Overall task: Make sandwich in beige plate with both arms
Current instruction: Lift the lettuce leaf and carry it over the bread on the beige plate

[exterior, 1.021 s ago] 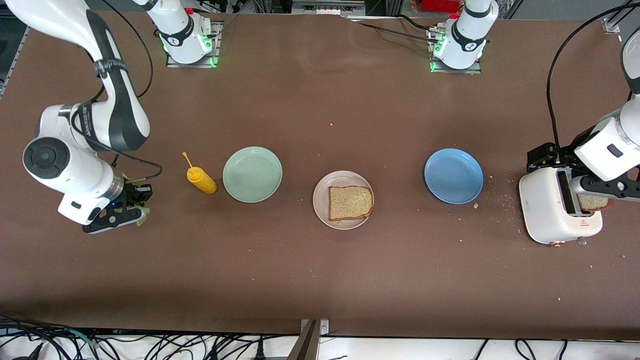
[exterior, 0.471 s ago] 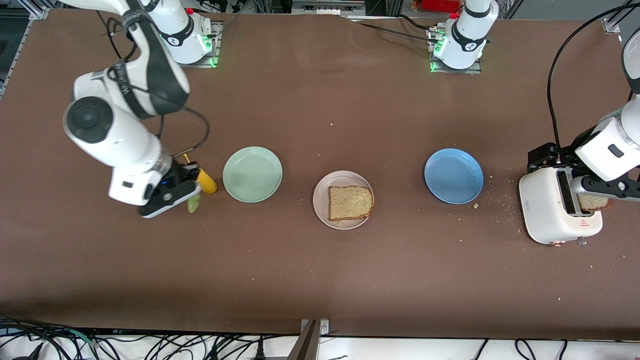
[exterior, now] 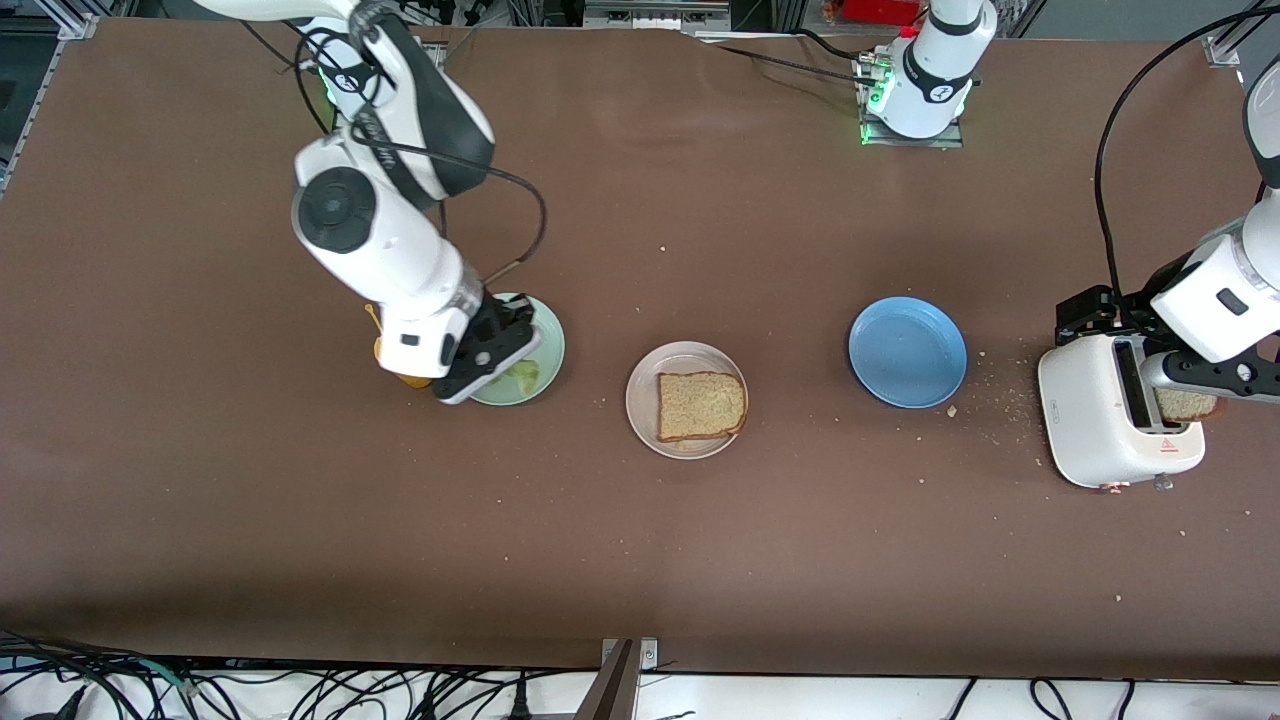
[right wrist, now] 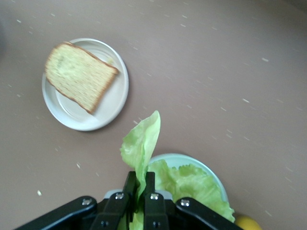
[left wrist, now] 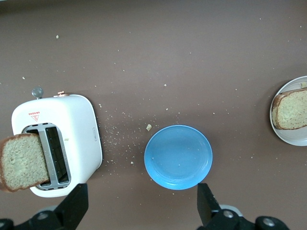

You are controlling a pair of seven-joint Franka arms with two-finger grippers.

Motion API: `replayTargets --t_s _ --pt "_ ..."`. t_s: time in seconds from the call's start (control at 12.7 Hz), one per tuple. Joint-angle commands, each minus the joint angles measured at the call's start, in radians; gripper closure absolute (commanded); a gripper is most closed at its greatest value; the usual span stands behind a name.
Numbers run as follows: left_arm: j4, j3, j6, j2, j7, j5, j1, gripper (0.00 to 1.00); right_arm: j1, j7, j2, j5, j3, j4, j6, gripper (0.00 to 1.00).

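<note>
The beige plate [exterior: 645, 420] holds one brown bread slice [exterior: 701, 405] at mid-table; both also show in the right wrist view, plate [right wrist: 112, 103] and slice [right wrist: 79, 74]. My right gripper [exterior: 490, 360] is shut on a ruffled green lettuce leaf [right wrist: 144, 143] and holds it over the mint-green plate [exterior: 545, 335]. The leaf shows below the fingers in the front view [exterior: 522, 375]. My left gripper [left wrist: 141, 211] is open and empty over the white toaster [exterior: 1100, 420]. A second bread slice [left wrist: 19, 160] leans out of the toaster's slot.
A blue plate [exterior: 907, 351] lies between the beige plate and the toaster, with crumbs around it. A yellow mustard bottle [exterior: 385, 345] stands beside the mint-green plate, mostly hidden by the right arm.
My right gripper has carried the lettuce from the right arm's end of the table, past the mustard bottle, to over the mint-green plate. The left arm has not moved.
</note>
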Motion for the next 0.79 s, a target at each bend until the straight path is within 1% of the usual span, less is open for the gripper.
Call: replayTargets --t_s 0.0,0.08,0.16,0.24,0.47,0.63,0.71 --pt "-0.003 0.001 -0.014 -0.015 0.024 -0.007 0.012 0.00 0.052 0.034 0.068 0.035 0.000 0.011 0.113 1.00" --pt "-0.003 0.001 -0.014 -0.015 0.024 -0.007 0.013 0.00 0.071 0.042 0.097 0.059 0.001 0.014 0.160 1.00" --pt "-0.003 0.001 -0.016 -0.015 0.024 -0.007 0.013 0.00 0.082 0.051 0.124 0.078 0.018 0.014 0.212 1.00" --pt "-0.003 0.001 -0.016 -0.015 0.024 -0.007 0.013 0.00 0.086 0.063 0.150 0.081 0.040 0.014 0.269 1.00" --pt "-0.002 0.004 -0.016 -0.015 0.050 -0.007 0.015 0.00 0.125 0.094 0.235 0.082 0.044 0.014 0.464 1.00" --pt "-0.003 0.004 -0.016 -0.015 0.051 -0.005 0.015 0.00 0.128 0.094 0.287 0.081 0.072 0.016 0.564 1.00" --pt "-0.003 0.006 -0.022 -0.015 0.051 -0.005 0.015 0.00 0.137 0.094 0.311 0.081 0.073 0.016 0.625 1.00"
